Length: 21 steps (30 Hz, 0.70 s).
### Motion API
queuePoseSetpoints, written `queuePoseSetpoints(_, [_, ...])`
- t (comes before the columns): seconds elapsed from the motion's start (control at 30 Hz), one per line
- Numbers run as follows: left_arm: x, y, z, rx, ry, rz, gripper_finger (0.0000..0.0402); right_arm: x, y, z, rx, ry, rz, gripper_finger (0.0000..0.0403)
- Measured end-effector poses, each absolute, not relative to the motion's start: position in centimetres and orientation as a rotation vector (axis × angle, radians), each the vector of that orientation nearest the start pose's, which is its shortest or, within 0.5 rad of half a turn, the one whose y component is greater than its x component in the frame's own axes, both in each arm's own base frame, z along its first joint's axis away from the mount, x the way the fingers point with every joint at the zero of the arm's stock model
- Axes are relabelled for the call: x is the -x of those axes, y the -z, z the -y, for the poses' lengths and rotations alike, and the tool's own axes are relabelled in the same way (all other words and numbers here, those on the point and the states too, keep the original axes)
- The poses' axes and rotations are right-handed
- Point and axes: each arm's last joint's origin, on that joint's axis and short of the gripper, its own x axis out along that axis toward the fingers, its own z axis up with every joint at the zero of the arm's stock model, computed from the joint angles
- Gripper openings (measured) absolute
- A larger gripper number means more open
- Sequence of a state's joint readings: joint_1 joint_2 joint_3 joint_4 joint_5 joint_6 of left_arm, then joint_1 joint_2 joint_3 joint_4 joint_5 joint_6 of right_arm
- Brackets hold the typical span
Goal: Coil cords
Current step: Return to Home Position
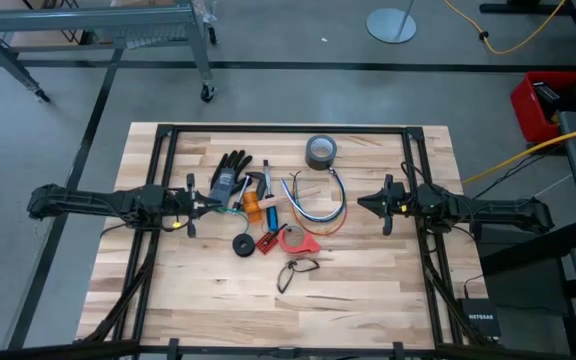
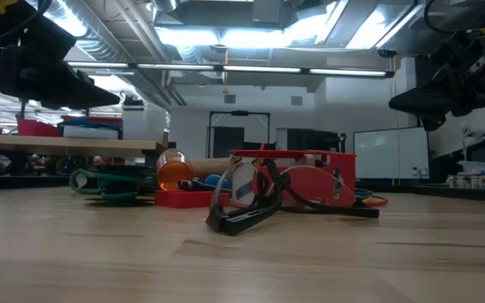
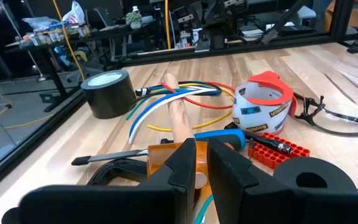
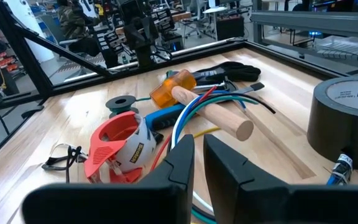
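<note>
The cords [image 1: 314,205], thin blue, white and red-orange cables in a loose loop, lie flat on the wooden table [image 1: 368,290] right of centre. In the wrist views the cords [image 3: 179,94] [image 4: 194,106] cross over a mallet's wooden handle [image 4: 219,118]. My left gripper [image 1: 208,204] [image 3: 201,146] hovers level at the left of the clutter, shut and empty, pointing toward the cords. My right gripper [image 1: 360,204] [image 4: 199,142] hovers level just right of the loop, shut and empty, facing it.
A grey duct tape roll [image 1: 320,152] stands behind the cords. A black glove [image 1: 233,170], an orange-headed mallet [image 1: 253,208], a red tape dispenser [image 1: 298,240], a red bit holder [image 1: 270,241], a black disc [image 1: 241,245] and safety glasses [image 1: 296,272] crowd the middle. Bare wood lies toward the near edge.
</note>
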State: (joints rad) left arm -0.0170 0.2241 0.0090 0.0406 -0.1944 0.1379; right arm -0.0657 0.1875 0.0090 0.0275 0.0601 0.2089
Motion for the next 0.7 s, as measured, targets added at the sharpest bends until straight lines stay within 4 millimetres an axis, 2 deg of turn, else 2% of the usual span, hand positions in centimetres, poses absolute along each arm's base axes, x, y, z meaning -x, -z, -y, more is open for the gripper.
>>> queuePoseSetpoints(0.23, [-10.9,-15.2,-0.4,-0.155,-0.165,-0.181,0.0033,-10.8,-15.4,0.9,-0.208,0.141,-0.135,0.004])
queuePoseSetpoints(0.57, [-9.7,-17.1,-0.4,-0.133,-0.178,0.044,0.0033,-10.2,-16.2,0.8,-0.208,0.131,-0.042,0.004])
queuePoseSetpoints(0.7, [-9.7,-17.1,-0.4,-0.132,-0.182,0.044,0.0033,-9.9,-16.6,0.8,-0.207,0.124,0.014,0.004])
